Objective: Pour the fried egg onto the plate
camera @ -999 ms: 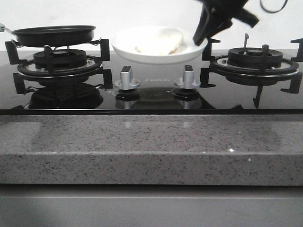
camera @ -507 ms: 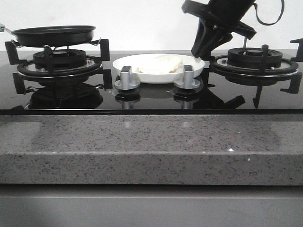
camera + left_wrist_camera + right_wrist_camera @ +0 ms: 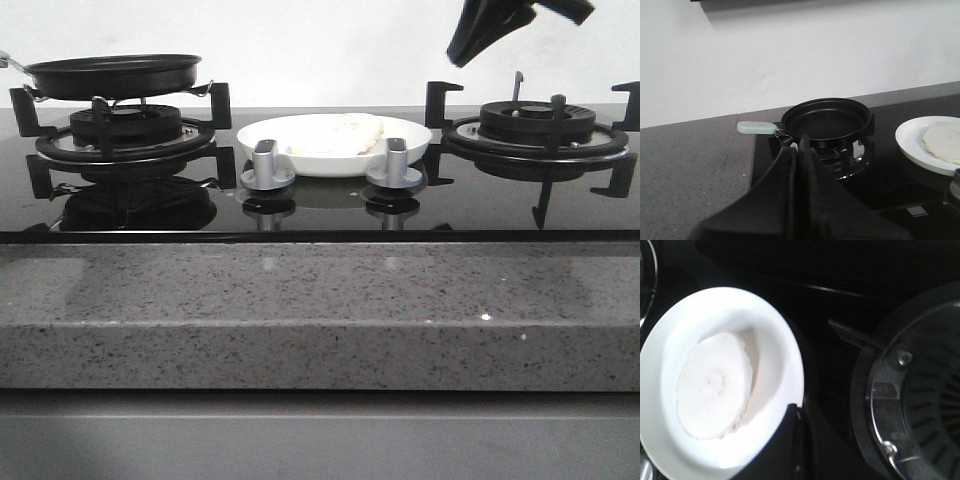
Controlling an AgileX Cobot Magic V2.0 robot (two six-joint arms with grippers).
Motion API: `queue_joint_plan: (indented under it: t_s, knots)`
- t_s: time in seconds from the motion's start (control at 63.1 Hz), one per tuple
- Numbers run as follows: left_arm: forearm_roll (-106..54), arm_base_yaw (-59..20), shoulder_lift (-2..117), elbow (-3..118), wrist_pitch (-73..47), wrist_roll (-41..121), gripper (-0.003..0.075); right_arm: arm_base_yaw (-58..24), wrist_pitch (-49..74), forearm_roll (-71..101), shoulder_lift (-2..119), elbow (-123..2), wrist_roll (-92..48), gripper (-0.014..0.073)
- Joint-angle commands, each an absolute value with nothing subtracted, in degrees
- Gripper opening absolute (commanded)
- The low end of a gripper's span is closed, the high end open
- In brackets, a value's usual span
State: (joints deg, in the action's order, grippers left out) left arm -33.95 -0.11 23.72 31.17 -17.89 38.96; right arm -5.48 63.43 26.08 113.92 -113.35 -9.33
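The white plate [image 3: 410, 135] rests on the black glass hob between the two burners, with the pale fried egg [image 3: 335, 130] lying flat in it. High to the plate's right hangs my right gripper [image 3: 462, 55], shut and empty. From its wrist camera the plate [image 3: 785, 355] and egg [image 3: 712, 385] lie below, with the right gripper [image 3: 797, 410] over the rim's edge. The empty black pan [image 3: 112, 74] sits on the left burner. My left gripper [image 3: 801, 144] is shut on nothing, short of the pan [image 3: 827, 120]; the plate [image 3: 915, 145] and egg [image 3: 945, 142] show beside it.
Two silver knobs [image 3: 265, 165] [image 3: 392, 162] stand just in front of the plate. The right burner grate [image 3: 540, 125] is bare. The pan's pale green handle [image 3: 756, 128] points out over the grey speckled counter [image 3: 685, 170]. A white wall runs behind the hob.
The plate came down onto the hob in my right gripper. The gripper has since let go of the rim and risen up to the right. The pan has not moved.
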Motion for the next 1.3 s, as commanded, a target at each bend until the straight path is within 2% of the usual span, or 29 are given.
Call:
queue_joint_plan:
  t_s: [0.0,0.143,0.444,0.745,1.03,1.284]
  knots:
    - [-34.8,-0.36,24.13,32.93,-13.77,38.94,-0.002,-4.73,64.61,26.68,108.41,-114.97,-10.06,-0.006]
    - [-34.8,-0.36,24.13,32.93,-13.77,38.94,-0.002,-4.8,61.75,23.82,101.55,-107.85,-12.24,-0.006]
    - [-34.8,-0.36,24.13,32.93,-13.77,38.94,-0.002,-5.51,40.16,20.88,73.89,-72.69,-16.92,-0.006]
    - [-34.8,-0.36,24.13,32.55,-14.63,38.94,-0.002,-5.89,25.52,19.9,47.83,-47.29,-16.96,-0.006]
    - [-34.8,-0.36,24.13,32.55,-14.67,38.94,-0.002,-5.89,23.22,19.85,25.83,-31.82,-16.96,-0.006]
    - [-34.8,-0.36,24.13,32.55,-14.76,38.94,-0.002,-5.89,22.85,20.61,20.6,-27.31,-16.96,-0.006]
